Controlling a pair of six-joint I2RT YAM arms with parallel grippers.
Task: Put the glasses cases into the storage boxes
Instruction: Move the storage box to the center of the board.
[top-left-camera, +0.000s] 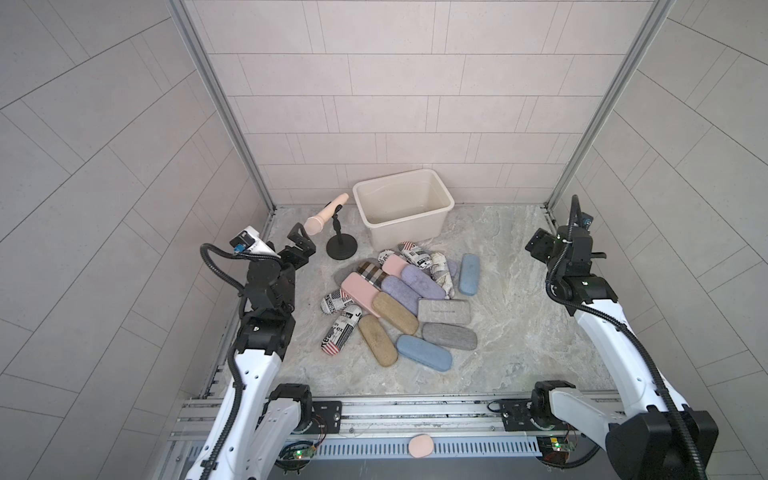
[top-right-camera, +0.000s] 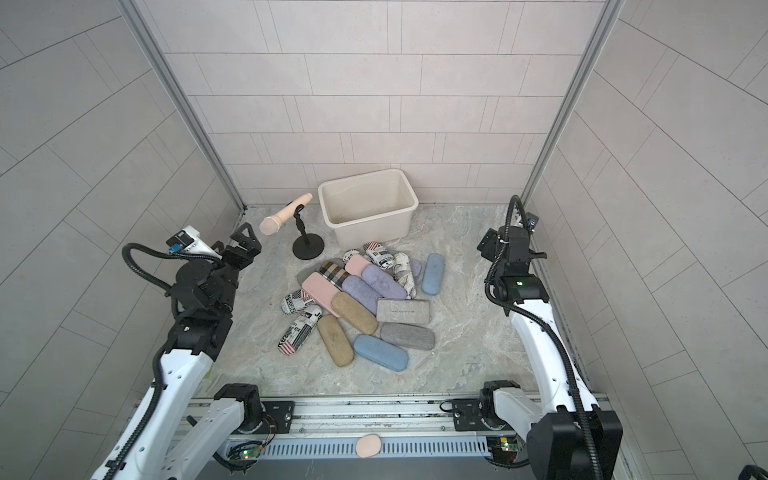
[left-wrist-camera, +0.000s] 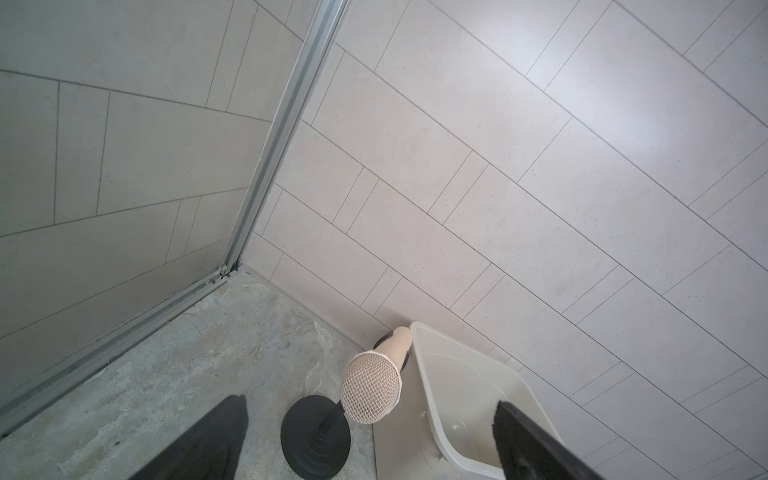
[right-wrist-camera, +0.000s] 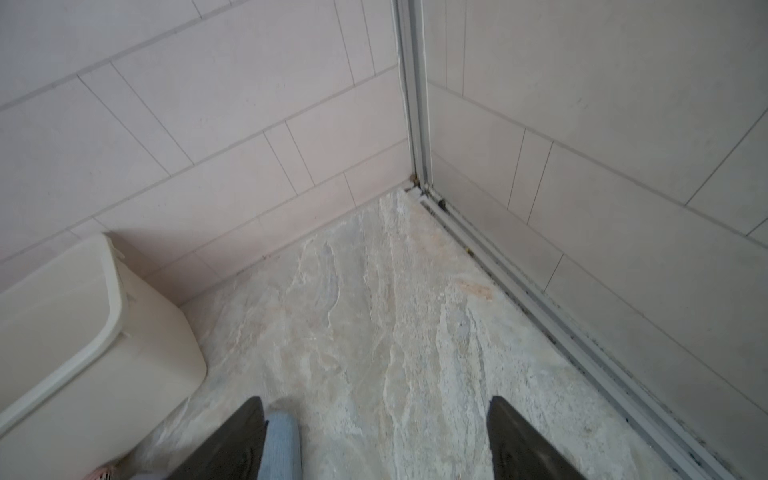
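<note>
Several glasses cases (top-left-camera: 399, 303) (top-right-camera: 361, 307) lie in a loose pile mid-floor: pink, lavender, light blue, grey, tan, plaid and newspaper-print. Behind the pile, against the back wall, stands the cream storage box (top-left-camera: 405, 232) (top-right-camera: 370, 232) (left-wrist-camera: 457, 386) (right-wrist-camera: 83, 332), with nothing visible inside. My left gripper (top-left-camera: 300, 241) (top-right-camera: 245, 239) (left-wrist-camera: 368, 402) hangs open at the left, clear of the pile and pointing toward the back corner. Open too, my right gripper (top-left-camera: 536, 245) (top-right-camera: 486, 245) (right-wrist-camera: 375, 399) hovers at the right over bare floor. The end of a light blue case (right-wrist-camera: 282, 440) shows beside one of its fingers.
A pink microphone (top-left-camera: 322, 218) (top-right-camera: 282, 216) (left-wrist-camera: 370, 386) on a black round stand (top-left-camera: 341, 248) is just left of the box, close ahead of my left gripper. A small pink oval pad (top-left-camera: 420, 446) (top-right-camera: 368, 446) rests on the front rail. Tiled walls enclose three sides.
</note>
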